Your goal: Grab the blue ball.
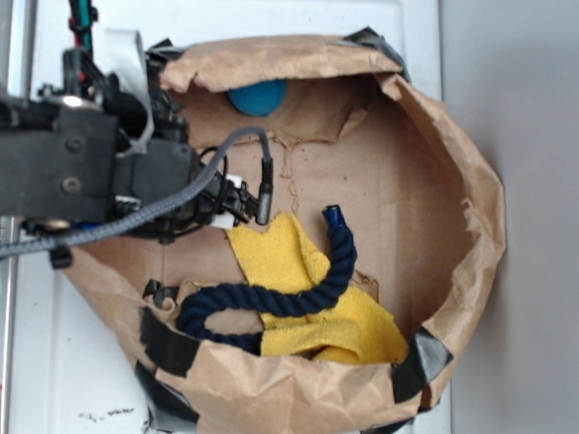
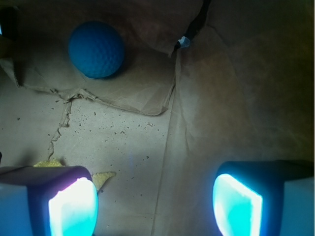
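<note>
The end effector (image 2: 155,206) hangs released, its two lit pads wide apart over bare brown paper and clasping nothing. The blue ball (image 2: 96,48) lies well ahead and off toward the left pad's side, tucked against the paper bag's (image 1: 470,190) torn wall.

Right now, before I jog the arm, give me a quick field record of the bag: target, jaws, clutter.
target: blue ball, on the paper bag floor near the back wall, partly under the folded rim
gripper: jaws open, nothing between them, ball ahead and to the left in the wrist view
contact: none, ball apart from both pads
cloth: yellow, crumpled, low in the exterior view
rope: dark navy, lying across the cloth
path: bare paper between jaws and ball
</note>
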`<action>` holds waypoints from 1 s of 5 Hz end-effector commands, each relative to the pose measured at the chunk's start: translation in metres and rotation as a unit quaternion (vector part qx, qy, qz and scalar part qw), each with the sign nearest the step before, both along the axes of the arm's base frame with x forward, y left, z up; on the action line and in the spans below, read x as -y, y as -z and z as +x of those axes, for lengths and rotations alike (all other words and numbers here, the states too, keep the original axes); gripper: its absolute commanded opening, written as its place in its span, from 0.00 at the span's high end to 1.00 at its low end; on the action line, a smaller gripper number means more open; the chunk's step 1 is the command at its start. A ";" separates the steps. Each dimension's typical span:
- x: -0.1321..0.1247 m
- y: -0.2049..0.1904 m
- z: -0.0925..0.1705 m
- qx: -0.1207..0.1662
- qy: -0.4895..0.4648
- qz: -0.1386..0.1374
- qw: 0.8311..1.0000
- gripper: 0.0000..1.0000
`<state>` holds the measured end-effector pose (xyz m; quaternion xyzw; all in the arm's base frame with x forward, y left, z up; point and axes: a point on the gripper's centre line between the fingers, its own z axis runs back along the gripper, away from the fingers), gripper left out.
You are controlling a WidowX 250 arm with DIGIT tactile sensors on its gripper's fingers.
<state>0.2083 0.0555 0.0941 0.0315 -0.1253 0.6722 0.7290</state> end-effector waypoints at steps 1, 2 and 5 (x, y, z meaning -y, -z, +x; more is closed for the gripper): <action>-0.013 -0.014 -0.010 0.016 -0.008 0.002 1.000 0.00; -0.018 -0.017 0.009 0.021 -0.030 0.005 0.999 0.00; -0.025 -0.008 0.046 0.030 -0.035 0.022 0.999 0.00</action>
